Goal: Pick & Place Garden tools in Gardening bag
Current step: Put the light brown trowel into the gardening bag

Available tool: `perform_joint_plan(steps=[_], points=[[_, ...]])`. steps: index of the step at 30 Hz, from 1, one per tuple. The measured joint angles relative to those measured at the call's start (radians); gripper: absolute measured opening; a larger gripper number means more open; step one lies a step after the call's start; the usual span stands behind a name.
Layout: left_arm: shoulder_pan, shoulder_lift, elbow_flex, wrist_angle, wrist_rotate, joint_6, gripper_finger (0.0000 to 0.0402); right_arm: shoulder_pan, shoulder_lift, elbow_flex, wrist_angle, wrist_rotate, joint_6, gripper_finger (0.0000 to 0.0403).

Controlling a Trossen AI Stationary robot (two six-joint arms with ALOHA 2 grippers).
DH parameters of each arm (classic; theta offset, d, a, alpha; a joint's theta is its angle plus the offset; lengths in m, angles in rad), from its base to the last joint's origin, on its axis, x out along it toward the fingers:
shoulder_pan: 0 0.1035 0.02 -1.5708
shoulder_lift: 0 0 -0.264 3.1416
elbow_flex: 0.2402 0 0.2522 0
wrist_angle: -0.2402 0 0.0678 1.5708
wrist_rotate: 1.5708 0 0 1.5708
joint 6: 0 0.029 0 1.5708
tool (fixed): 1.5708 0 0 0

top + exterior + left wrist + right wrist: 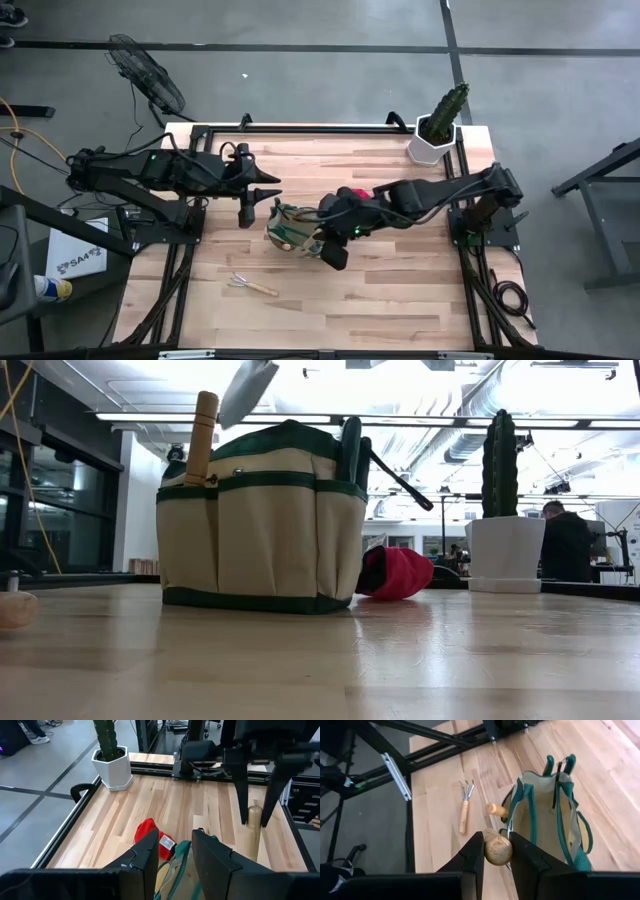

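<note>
The tan gardening bag (293, 230) with green trim stands upright at mid-table; it also shows in the low view (260, 530). A wooden handle (203, 435) and dark tool handles (350, 450) stick up out of it. My right gripper (496, 840) is shut on a wooden-handled trowel above the bag's near side. My left gripper (175, 847) is open and empty, hovering over the bag's far left side (268, 192). The hand rake (250, 285) lies flat near the front. The red glove-like piece (395, 572) lies behind the bag. My right gripper pinches the trowel's wooden handle near its free end (497, 849) between its two fingers. The fingers (242, 785) point down and lie along the handle. The trowel hangs lifted clear, its metal blade (248, 390) pointing down, level with the bag's top.
A green cactus in a white pot (437, 130) stands at the far right corner. Dark frame rails (300, 128) run along the table's far and side edges. Bare wood lies in front of the bag and to its right.
</note>
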Motion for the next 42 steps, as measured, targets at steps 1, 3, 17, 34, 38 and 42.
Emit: perform_joint_plan(steps=[1, 3, 17, 34, 38, 42], points=[[0.000, 0.000, 0.000, -0.001, 0.000, 0.000, 0.0112, 0.000, 0.007, 0.000, 0.002, 0.006, 0.009, 0.0059], [0.000, 0.000, 0.000, -0.004, 0.001, 0.000, 0.0112, 0.001, 0.018, 0.000, -0.005, 0.016, 0.021, 0.0059], [0.000, 0.000, 0.000, -0.026, 0.035, -0.007, 0.0112, 0.006, 0.042, 0.000, -0.051, 0.103, 0.096, 0.0059], [0.000, 0.001, 0.000, -0.032, 0.045, -0.006, 0.0112, 0.013, 0.043, -0.060, -0.041, 0.102, 0.173, 0.0058], [0.000, 0.001, 0.000, -0.032, 0.045, -0.003, 0.0112, 0.013, 0.043, -0.061, -0.041, 0.103, 0.144, 0.0058], [0.000, 0.001, 0.000, -0.044, 0.045, -0.003, 0.0112, 0.012, 0.049, -0.061, -0.035, 0.104, 0.135, 0.0059]])
